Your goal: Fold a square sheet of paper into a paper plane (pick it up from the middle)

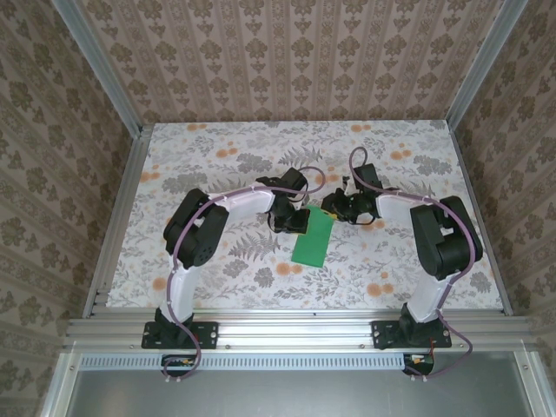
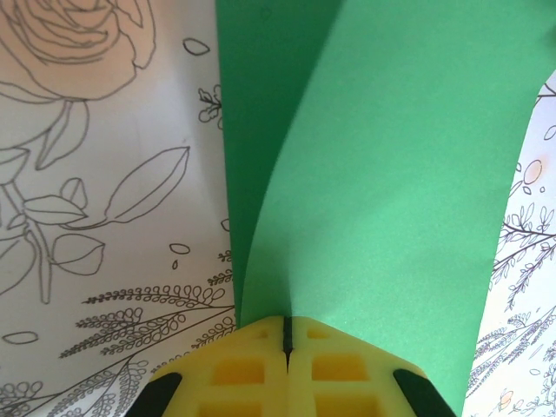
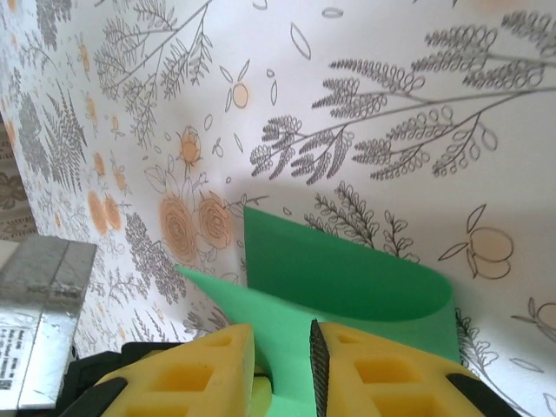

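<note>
The square sheet of paper (image 1: 313,239), bright green, is bent over on itself near the middle of the table, one end lifted toward the two grippers. My left gripper (image 1: 292,221) holds its upper left edge. In the left wrist view the yellow fingertips (image 2: 261,365) of the left gripper (image 2: 286,334) are pressed together on the paper (image 2: 391,174), which curves away from them. My right gripper (image 1: 334,207) is at the paper's upper right. In the right wrist view the right gripper (image 3: 282,347) stands with a clear gap, and the curled paper (image 3: 347,278) runs through it.
The table (image 1: 217,156) has a floral cloth and is walled by patterned panels. An aluminium rail (image 1: 287,328) runs along the near edge by the arm bases. Part of the left gripper shows at the left of the right wrist view.
</note>
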